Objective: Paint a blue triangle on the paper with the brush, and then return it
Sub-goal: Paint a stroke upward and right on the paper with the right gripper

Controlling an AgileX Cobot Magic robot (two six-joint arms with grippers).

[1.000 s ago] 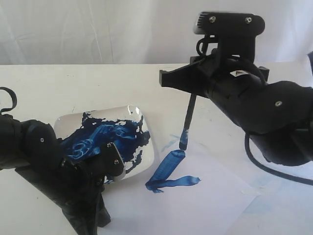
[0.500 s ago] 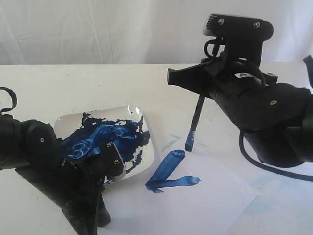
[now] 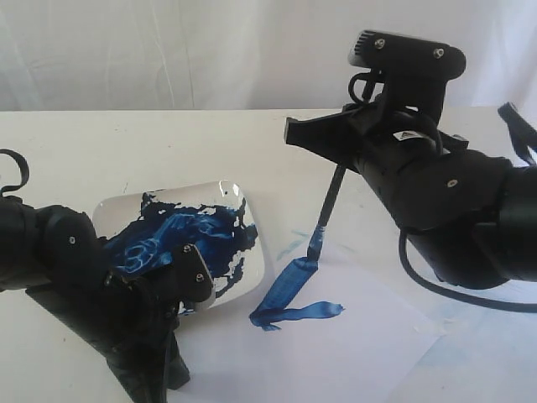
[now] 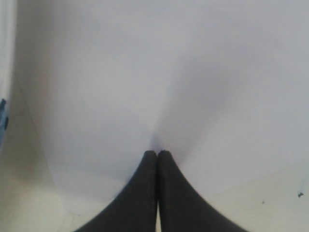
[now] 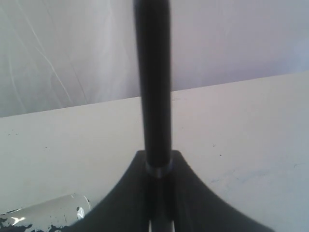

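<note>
Since half a second before, the brush (image 3: 328, 206) had dropped from just clear of the sheet so that its blue tip met the upper end of the slanted stroke, where bristles and wet paint ran together and could not be told apart. Its upper handle vanished inside the right gripper (image 3: 336, 159), which was clamped on it; the right wrist view showed the fingers tight against the shaft. Only two sides of the blue triangle (image 3: 285, 291) showed, joined at the near-left corner, with the side toward the right arm open. The left gripper (image 4: 157, 153) was pinched closed on nothing, its tips over the paper (image 3: 361, 353) near an edge. That arm covered the near corner of the dish (image 3: 117, 214) and part of the sheet's edge; elsewhere the paper's border faded into the cream table (image 3: 126, 151). The right arm ran out of frame. Bare table lay beyond the dish, before a white draped backdrop (image 3: 168, 50).
</note>
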